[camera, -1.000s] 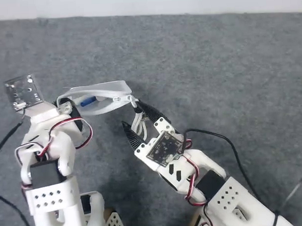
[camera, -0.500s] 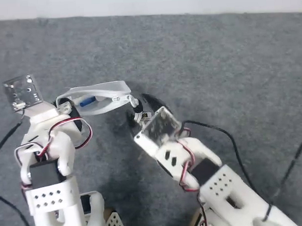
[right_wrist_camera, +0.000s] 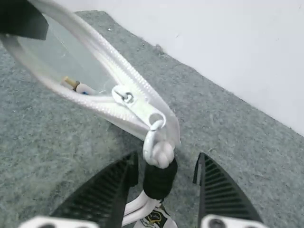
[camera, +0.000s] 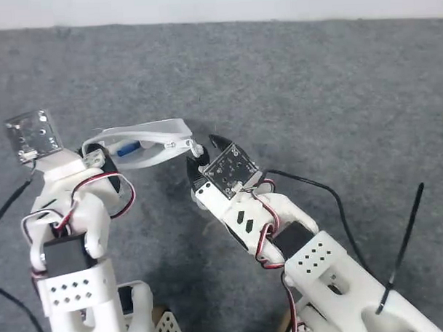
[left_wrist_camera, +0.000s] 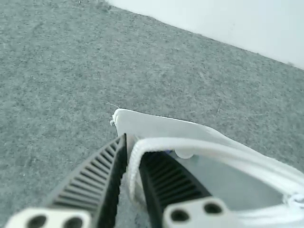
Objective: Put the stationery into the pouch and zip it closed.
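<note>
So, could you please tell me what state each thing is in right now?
Pouch: held at one end by the left tool.
Stationery: inside the pouch.
Slider: at the pouch end nearest the right tool; whether the zip is fully closed is unclear.
Pull: between the right tool's jaws, not gripped.
Left tool: shut on the pouch.
Right tool: open.

White pouch (left_wrist_camera: pixel 161 128) edge tight between black jaws, grey carpet (left_wrist_camera: pixel 71 57) below.
</note>
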